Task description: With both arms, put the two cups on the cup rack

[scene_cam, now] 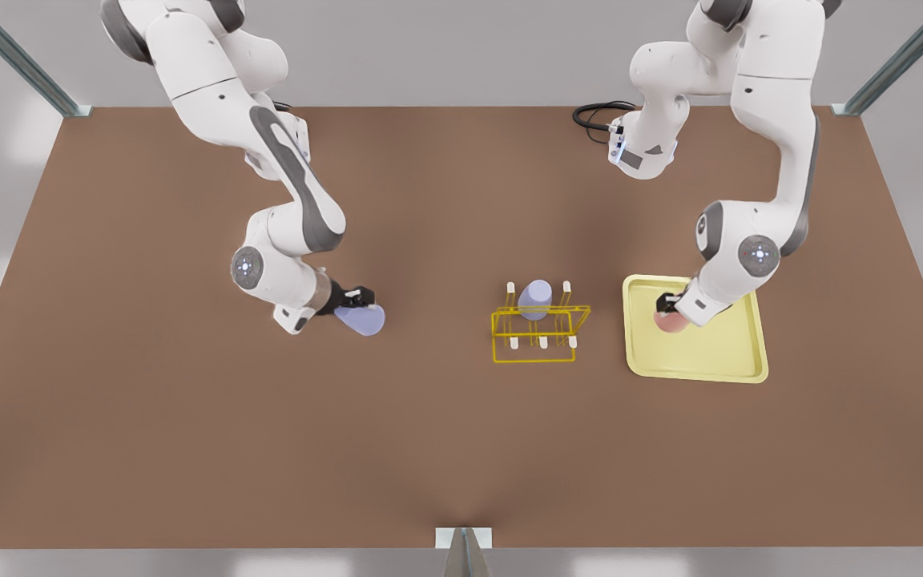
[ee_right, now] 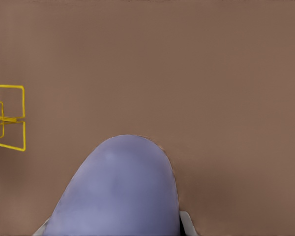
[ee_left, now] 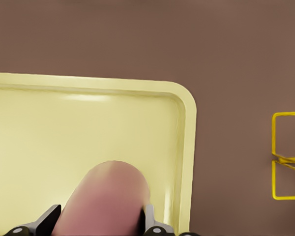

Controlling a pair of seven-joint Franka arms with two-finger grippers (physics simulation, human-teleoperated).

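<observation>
The left gripper [scene_cam: 667, 304] is the one on the front view's right, down over the pale yellow tray [scene_cam: 730, 353]. Its fingers [ee_left: 48, 221] are clamped on either side of the pink cup [scene_cam: 672, 319], which sits low above the tray floor near the tray's edge closest to the rack. In the left wrist view the pink cup [ee_left: 105, 199] points away from the camera, rounded end forward, with the tray's rim [ee_left: 189, 147] just beside it and a corner of the yellow cup rack [ee_left: 287, 157] further off across the brown table [ee_left: 226, 49].

The right gripper [scene_cam: 356, 298] is on the front view's left, out over the bare table [scene_cam: 189, 441] and well apart from the rack. It is closed on the lavender cup [scene_cam: 361, 318], which lies tilted, nearly on its side; whether the cup touches the table is hard to tell. The right wrist view shows that lavender cup [ee_right: 123, 189] close up, with part of the rack [ee_right: 10, 118] off to one side.

The cup rack [scene_cam: 540, 328] stands between the two arms, just beside the tray. A second lavender cup [scene_cam: 535, 299] already sits upside down on one of its back pegs, while the front pegs [scene_cam: 543, 342] are bare
</observation>
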